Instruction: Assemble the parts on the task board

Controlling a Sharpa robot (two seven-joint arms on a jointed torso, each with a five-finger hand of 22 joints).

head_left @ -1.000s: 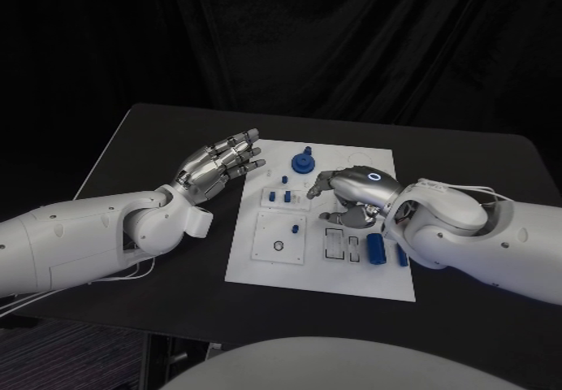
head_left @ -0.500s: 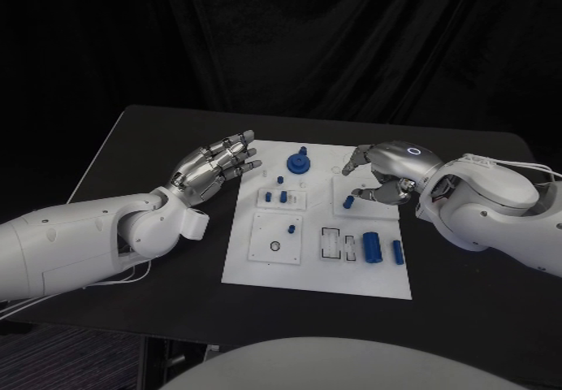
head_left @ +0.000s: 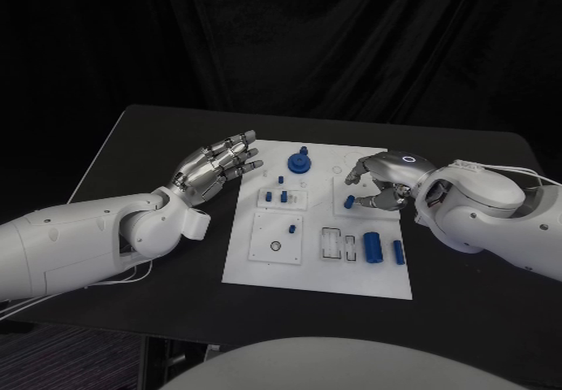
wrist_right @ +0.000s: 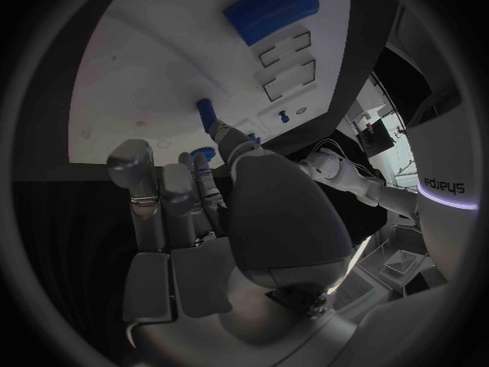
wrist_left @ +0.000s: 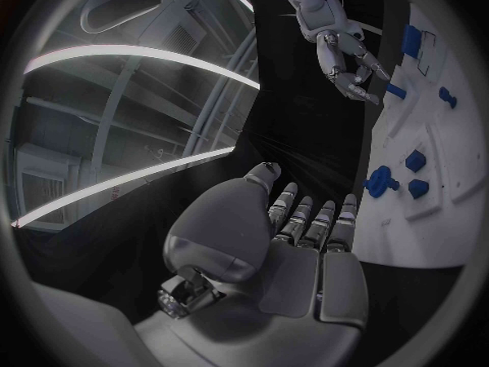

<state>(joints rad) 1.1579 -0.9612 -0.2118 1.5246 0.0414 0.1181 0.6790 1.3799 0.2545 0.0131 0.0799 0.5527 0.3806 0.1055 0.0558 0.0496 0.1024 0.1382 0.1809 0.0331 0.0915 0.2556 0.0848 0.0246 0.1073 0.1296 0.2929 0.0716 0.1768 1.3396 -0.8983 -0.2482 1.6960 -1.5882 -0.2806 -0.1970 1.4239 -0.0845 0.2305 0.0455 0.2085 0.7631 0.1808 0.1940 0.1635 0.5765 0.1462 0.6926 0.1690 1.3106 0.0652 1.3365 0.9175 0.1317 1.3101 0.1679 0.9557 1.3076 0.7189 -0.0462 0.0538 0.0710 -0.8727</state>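
task board (head_left: 316, 268) lies mid-bench (head_left: 153, 138) | left robot hand (head_left: 219, 165) spread, holding nothing, beside board's left edge | right robot hand (head_left: 377, 185) over board's right side, fingertips open beside small blue peg (head_left: 349, 200) | blue cylinder (head_left: 373, 247) lies nearer

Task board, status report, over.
Left hand open, hovering beside task board. Right hand fingers at small blue peg; grip unclear. Nothing in the way.
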